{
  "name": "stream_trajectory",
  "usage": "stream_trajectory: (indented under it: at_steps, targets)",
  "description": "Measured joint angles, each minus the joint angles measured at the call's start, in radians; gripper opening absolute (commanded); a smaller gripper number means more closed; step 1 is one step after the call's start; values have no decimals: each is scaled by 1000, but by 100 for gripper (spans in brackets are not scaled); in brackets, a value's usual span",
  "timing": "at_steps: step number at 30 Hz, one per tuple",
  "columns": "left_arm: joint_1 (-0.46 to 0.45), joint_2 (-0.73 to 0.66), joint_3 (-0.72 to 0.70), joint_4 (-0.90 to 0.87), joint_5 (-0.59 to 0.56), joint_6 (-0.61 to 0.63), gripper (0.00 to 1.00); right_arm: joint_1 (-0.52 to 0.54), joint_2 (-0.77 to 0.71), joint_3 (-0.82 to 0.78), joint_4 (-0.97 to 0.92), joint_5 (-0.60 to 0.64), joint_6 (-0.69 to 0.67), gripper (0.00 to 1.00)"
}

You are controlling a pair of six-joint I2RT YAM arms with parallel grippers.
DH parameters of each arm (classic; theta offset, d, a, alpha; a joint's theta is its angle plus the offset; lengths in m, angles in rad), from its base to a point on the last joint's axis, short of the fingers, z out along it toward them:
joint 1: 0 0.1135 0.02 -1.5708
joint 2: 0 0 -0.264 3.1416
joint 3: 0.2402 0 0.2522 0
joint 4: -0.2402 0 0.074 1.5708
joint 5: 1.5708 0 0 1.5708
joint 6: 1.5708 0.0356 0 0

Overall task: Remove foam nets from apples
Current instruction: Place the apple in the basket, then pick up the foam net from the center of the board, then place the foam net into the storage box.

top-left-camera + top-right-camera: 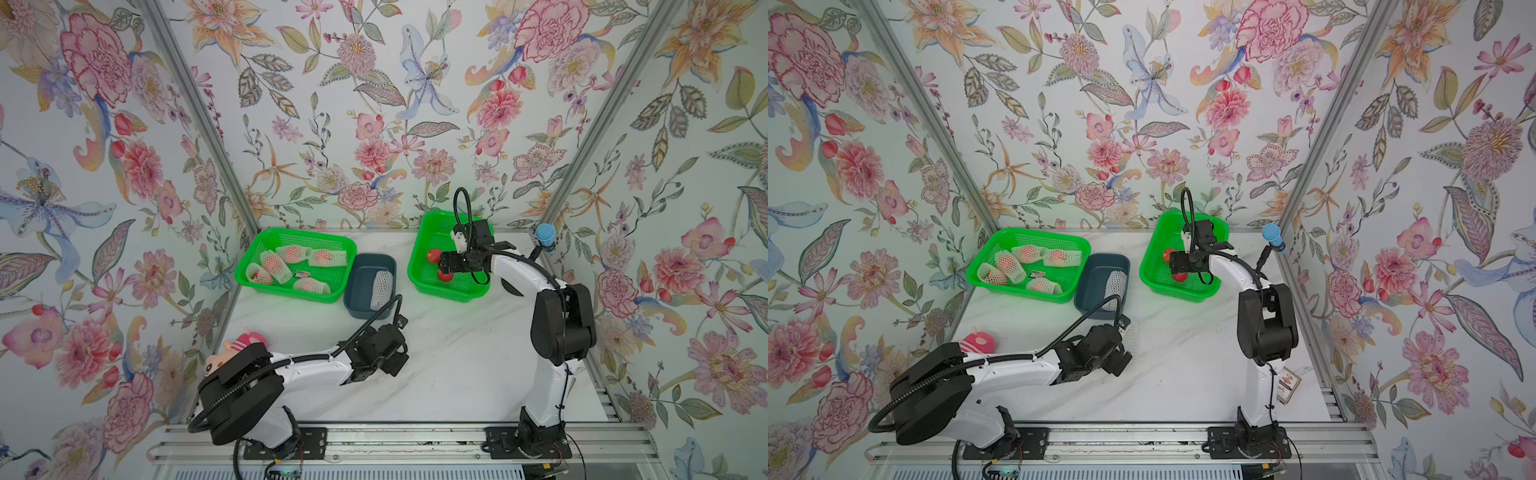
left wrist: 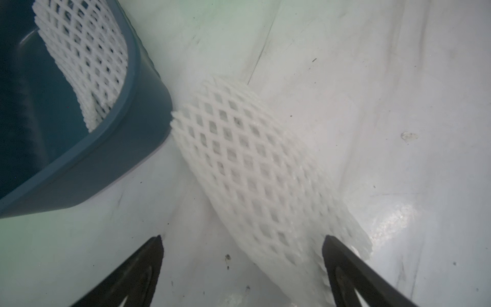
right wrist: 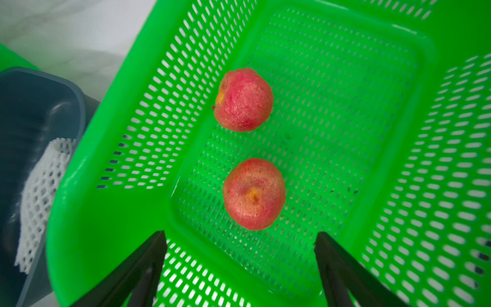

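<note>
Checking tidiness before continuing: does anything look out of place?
One empty foam net lies on the table, touching the outside of the blue bin rather than inside it, where another net sits. The open left gripper hovers over it.

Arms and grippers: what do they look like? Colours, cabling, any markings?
The left arm and right arm match: white tapered links with bulky black joint housings. A black ribbed cable runs along the outside of each. The left gripper and right gripper have flat, matte-black, pointed fingers. No markings are visible on either.
</note>
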Motion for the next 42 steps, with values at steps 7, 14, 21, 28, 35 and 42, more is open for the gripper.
stream_trajectory:
  at_steps: [7,14,21,28,35,42]
  targets:
    - [0,35,25,6,3,-4,48,12,-183,-158,16,-10,-7,91]
    - [0,34,40,-2,2,7,15,93,-378,-385,56,-13,2,91]
    - [0,-24,47,-50,9,32,0,151,-514,-496,98,-13,24,92]
    - [0,-135,63,-93,23,58,0,188,-586,-551,122,-13,32,92]
    - [37,-192,122,-146,12,91,0,212,-616,-586,133,-13,40,92]
    - [164,-186,211,-186,-22,126,0,258,-622,-610,158,-11,50,92]
